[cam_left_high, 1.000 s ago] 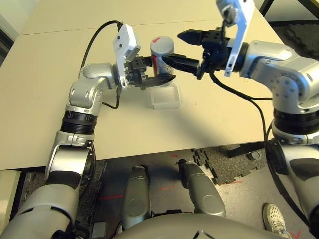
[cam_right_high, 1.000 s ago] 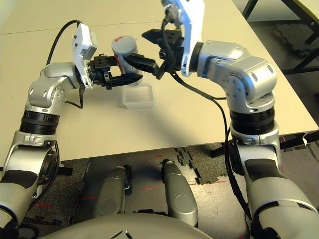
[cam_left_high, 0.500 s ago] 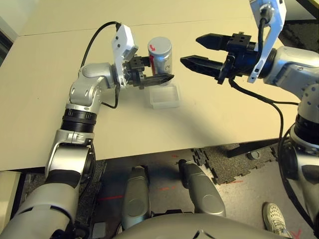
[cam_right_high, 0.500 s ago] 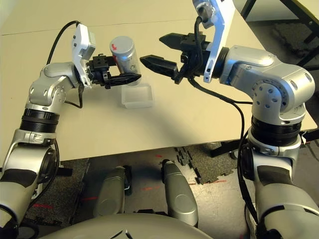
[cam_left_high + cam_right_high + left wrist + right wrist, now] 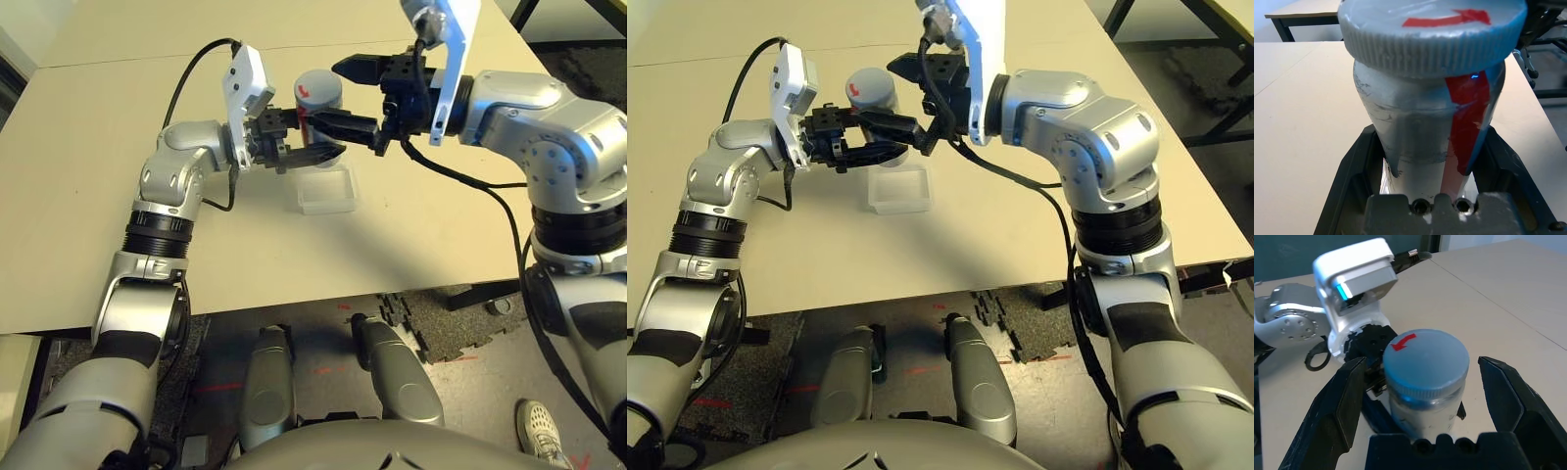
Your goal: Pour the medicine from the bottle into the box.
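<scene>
My left gripper (image 5: 309, 139) is shut on the silver-grey bottle (image 5: 318, 96), holding it upright above the table by its lower body (image 5: 1420, 127). A red strip runs down the bottle's side, and a ribbed grey cap (image 5: 1425, 357) with a red arrow sits on its top. My right gripper (image 5: 1422, 364) is open, with one black finger on each side of the cap and a gap at both. The clear square box (image 5: 325, 189) lies on the table just below and in front of the bottle.
The beige table (image 5: 98, 196) stretches wide to the left and behind the box. Its front edge (image 5: 294, 299) runs close to my body, and dark floor mats (image 5: 451, 323) lie beyond it. A black cable (image 5: 191, 73) loops over my left wrist.
My right gripper pulled away to the right half a second ago and has come back, and it now stands open around the bottle's cap. The left gripper and the bottle have barely moved.
</scene>
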Controlling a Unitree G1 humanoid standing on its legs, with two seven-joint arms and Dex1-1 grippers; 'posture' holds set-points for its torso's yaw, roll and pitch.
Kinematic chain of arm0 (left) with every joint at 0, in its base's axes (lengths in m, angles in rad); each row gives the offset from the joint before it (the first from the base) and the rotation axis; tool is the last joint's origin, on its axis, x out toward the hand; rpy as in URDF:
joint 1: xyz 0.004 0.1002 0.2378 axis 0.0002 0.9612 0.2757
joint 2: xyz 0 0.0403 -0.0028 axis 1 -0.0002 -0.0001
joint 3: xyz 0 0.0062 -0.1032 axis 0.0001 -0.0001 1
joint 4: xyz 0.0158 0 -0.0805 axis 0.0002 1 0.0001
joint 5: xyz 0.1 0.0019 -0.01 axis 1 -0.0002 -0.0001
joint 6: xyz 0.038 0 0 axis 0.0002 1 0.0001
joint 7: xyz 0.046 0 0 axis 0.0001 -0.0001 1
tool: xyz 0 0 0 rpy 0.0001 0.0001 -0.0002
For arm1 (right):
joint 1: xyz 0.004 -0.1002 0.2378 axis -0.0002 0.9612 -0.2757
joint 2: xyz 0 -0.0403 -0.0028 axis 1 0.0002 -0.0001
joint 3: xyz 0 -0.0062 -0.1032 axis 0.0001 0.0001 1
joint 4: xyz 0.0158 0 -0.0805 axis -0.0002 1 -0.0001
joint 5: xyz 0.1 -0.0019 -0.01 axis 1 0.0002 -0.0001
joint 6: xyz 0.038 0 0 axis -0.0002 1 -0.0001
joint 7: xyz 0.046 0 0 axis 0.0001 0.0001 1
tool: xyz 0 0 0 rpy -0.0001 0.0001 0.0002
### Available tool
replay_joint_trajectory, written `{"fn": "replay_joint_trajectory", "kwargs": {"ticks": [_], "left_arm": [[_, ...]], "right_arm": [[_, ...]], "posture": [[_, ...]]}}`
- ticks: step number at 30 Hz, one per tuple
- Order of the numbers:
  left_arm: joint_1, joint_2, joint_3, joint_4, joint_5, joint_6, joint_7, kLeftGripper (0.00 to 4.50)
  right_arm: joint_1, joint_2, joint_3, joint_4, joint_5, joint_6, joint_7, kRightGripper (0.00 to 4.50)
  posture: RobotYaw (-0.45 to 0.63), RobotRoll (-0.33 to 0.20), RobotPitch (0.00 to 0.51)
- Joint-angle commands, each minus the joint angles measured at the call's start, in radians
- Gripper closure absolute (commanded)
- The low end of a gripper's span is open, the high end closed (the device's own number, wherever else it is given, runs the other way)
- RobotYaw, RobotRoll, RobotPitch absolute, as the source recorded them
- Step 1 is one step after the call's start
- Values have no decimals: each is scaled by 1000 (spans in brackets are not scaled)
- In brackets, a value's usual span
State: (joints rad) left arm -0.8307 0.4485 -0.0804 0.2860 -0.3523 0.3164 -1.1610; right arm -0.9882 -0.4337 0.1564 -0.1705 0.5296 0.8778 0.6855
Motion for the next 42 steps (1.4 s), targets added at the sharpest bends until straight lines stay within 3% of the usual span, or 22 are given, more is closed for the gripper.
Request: {"fn": "replay_joint_trajectory", "kwargs": {"ticks": [1, 6, 9, 13, 17, 22, 27, 36, 42], "left_arm": [[17, 3, -7, -31, 1, 16, 3, 1727], [30, 5, -6, -47, -1, 29, 7, 1727], [34, 5, -7, -53, 0, 34, 8, 1727], [33, 4, -7, -54, 0, 38, 9, 1727], [29, 4, -8, -46, 4, 35, 9, 1727], [30, 4, -5, -31, 23, 16, 30, 1727], [1, -8, 36, 49, 58, -31, 137, 1727], [-87, -28, 174, 349, 137, -215, 488, 1727], [-29, -41, 228, 433, 139, -264, 619, 1727]], "right_arm": [[-23, 13, 15, 14, -21, -19, 16, 0], [-28, 28, 6, 14, -28, -10, 18, 0], [-27, 34, 3, 10, -27, -3, 17, 620], [-24, 41, -4, 5, -18, 12, 15, 1907], [-25, 66, -41, 11, 1, 37, -9, 1914], [-86, 157, -197, 104, 29, 68, -156, 1914], [-104, 173, -285, 190, -9, 6, -268, 1914], [120, 174, -206, 410, -232, -382, -294, 1914], [272, 213, -193, 701, -346, -688, -329, 1914]], "posture": [[-3, 0, 198], [-3, 0, 203], [-4, 0, 206], [-4, 0, 207], [-4, 0, 207], [0, 0, 208], [7, 0, 208], [21, 0, 209], [32, 0, 206]]}}
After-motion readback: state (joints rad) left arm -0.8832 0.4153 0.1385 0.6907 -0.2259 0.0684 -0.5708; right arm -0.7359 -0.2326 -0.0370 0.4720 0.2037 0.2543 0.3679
